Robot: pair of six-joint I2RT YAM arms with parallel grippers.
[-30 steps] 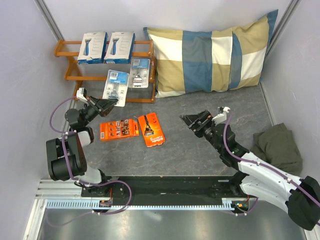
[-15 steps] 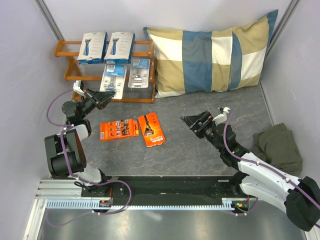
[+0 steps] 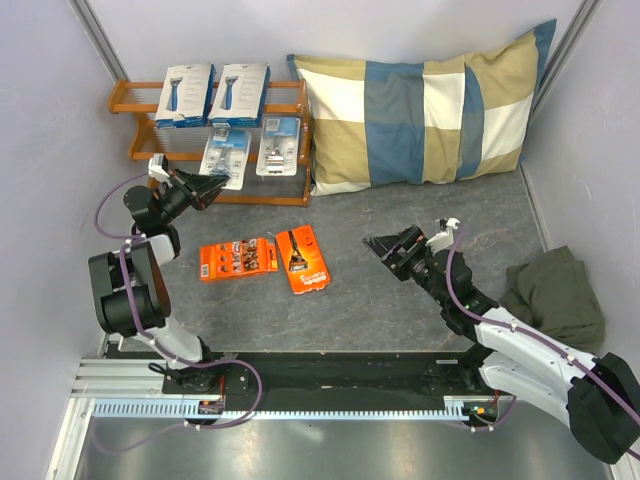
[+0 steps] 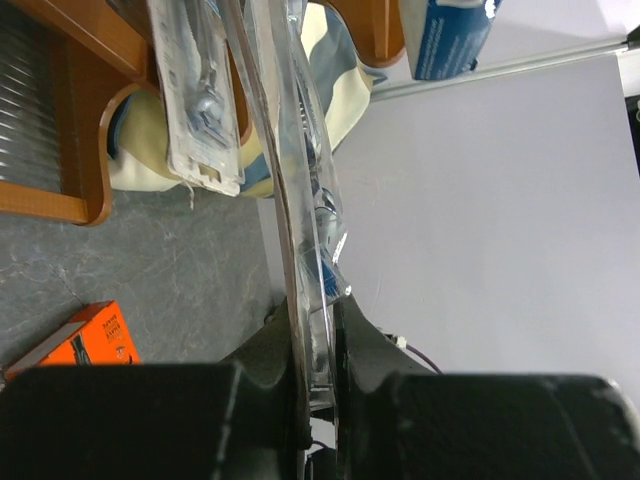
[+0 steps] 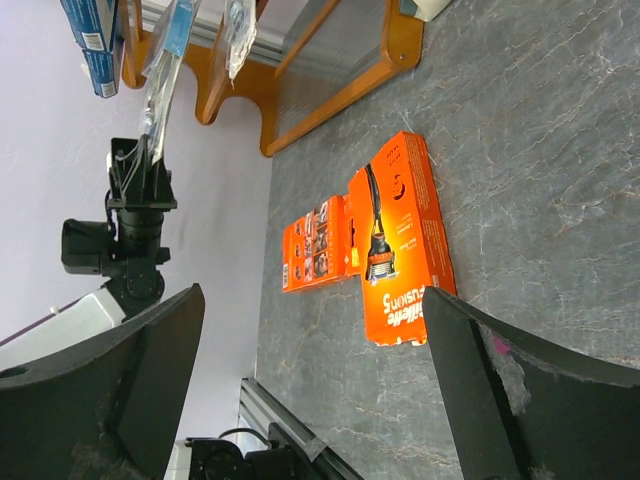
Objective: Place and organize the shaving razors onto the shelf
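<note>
**Task status**

- The left white box (image 3: 185,95) and the right white box (image 3: 243,93) lie side by side on the top tier of the shelf (image 3: 140,153).
- The right blister pack (image 3: 278,147) rests on the middle tier, free of both arms.
- The left blister pack (image 3: 226,157) is being moved to the same tier, just left of the right one.

**Left gripper** (image 3: 208,186)

- It is closed on the near edge of the left blister pack.
- The left wrist view shows the pack edge-on, pinched between the two fingers (image 4: 270,370).
- The pack is not yet seated or released.

**Right gripper** (image 3: 385,245)

- It hangs above the table (image 3: 400,200), near the centre.
- The fingers are spread wide and hold nothing.

**Remaining items**

- The left orange pack (image 3: 238,258) and the right orange pack (image 3: 303,258) lie flat on the table, touching or nearly so.
- Both lie near the shelf, between the two arms, and are visible in the right wrist view.

**Assessment**

- The task is roughly two thirds complete.
- The bottom tier looks unoccupied and is the likely place for the orange packs.
</note>
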